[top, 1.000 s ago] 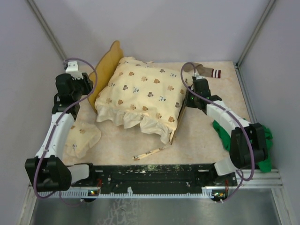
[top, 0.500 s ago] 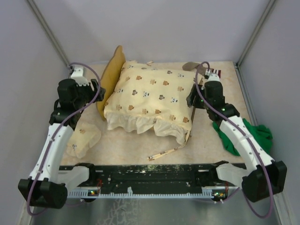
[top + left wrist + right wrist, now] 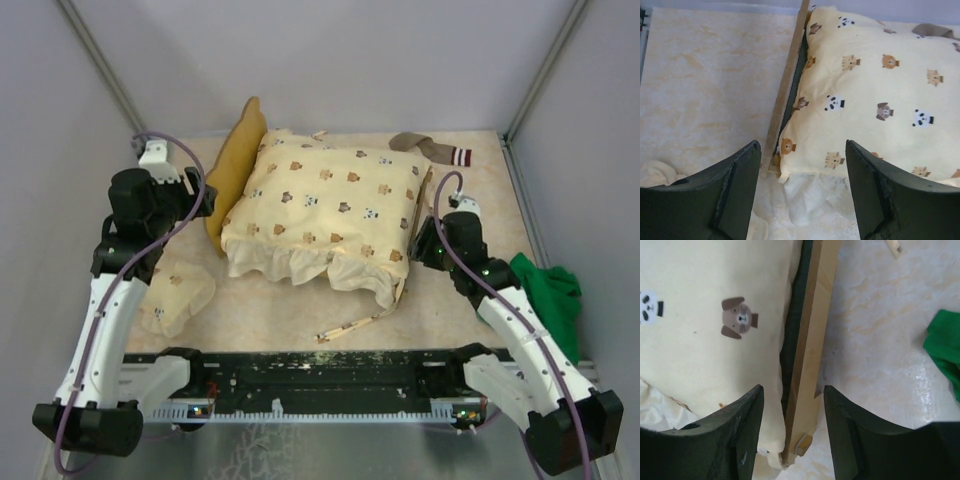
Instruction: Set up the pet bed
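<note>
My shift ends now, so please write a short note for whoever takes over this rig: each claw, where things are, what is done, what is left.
Left claw: open, empty, by the left rail of the pet bed.
Right claw: open, empty, right rail between its fingers, not gripped.
Pet bed: mid-table, cream quilt spread over it.
Small pillow: on the table, near left.
Done: quilt on bed.
Left: probably the pillow; a cream cloth tie lies in front of the bed.
</note>
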Controlling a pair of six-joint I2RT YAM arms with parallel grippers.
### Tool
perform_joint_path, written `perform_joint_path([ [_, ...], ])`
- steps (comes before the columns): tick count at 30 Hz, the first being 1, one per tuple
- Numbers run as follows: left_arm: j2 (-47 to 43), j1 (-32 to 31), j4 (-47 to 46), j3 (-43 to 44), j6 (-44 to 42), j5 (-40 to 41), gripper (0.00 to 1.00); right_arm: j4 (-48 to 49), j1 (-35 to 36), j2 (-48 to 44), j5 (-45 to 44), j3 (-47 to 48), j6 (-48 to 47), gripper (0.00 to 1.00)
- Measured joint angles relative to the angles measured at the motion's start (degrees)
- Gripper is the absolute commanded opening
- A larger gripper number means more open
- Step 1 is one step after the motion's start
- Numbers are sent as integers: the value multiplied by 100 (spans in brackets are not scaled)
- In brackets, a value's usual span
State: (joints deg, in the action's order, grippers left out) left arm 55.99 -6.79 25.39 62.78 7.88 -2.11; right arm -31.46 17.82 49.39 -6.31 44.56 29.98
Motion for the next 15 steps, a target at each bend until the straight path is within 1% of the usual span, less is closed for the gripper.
perform_joint_path([
  [4, -122, -37, 63, 216, 13, -393, 71, 214, 2, 37, 284, -393, 160, 51],
  [7, -238, -229, 68, 149, 90, -726, 69, 573, 0, 96, 540, -684, 337, 47],
  [10, -385, -697, 31, -162, 192, -940, 69, 988, 2, 142, 807, -955, 516, 43],
  [15, -422, -1550, 35, -616, 361, -1001, 67, 1480, 214, 332, 925, -1121, 732, 42],
])
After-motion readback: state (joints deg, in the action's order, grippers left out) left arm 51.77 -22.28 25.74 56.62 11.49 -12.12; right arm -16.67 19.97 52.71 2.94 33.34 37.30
